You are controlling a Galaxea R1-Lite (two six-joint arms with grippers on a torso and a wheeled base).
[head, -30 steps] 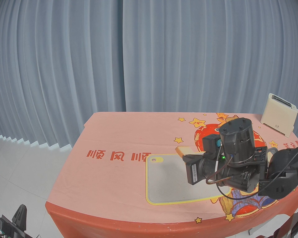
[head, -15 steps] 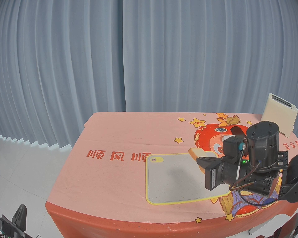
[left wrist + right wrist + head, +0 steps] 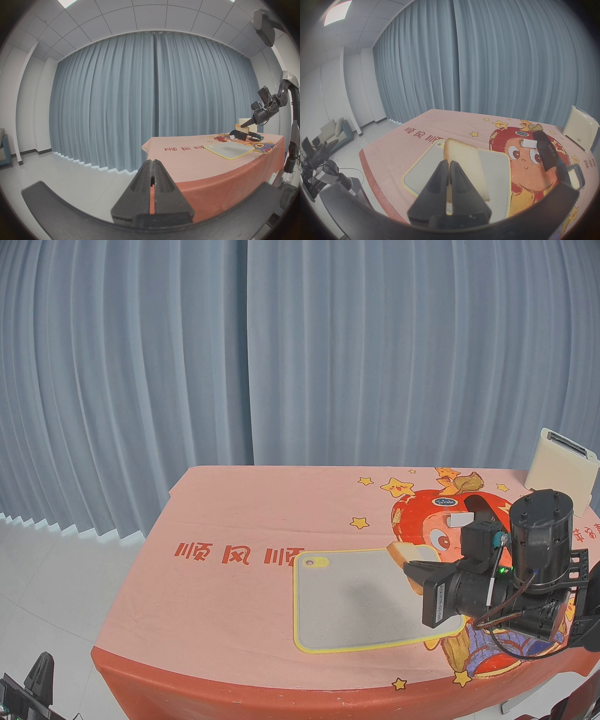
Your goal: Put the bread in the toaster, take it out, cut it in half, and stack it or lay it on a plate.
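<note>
Bread: we see one slice of bread (image 3: 464,159) in the air over the right end of the cutting board (image 3: 350,609), clear of its surface.
Right gripper: the right gripper (image 3: 448,162) is closed narrow on the slice's near edge. The rest of the slice sticks out past the fingertips.
Slice axis: it is held on edge with its faces roughly upright. Its long side runs out from the jaws, away from the wrist and toward the robot's left.
Toaster bearing: the toaster (image 3: 562,471) stands at the table's (image 3: 250,509) far right corner. It is well apart from the slice, behind and to the right of the gripper, with its slot facing up.
Nearer arm: the right, clearly.
Left gripper: the left gripper (image 3: 152,162) has its fingers pressed together on nothing. It hangs off the table's left side, low and far from the work.
Step, our reading: the slice is being carried to the toaster and is not yet inserted.
Next move, our reading: we would swing it right and back, then line the slice's edge up with the slot before lowering.
</note>
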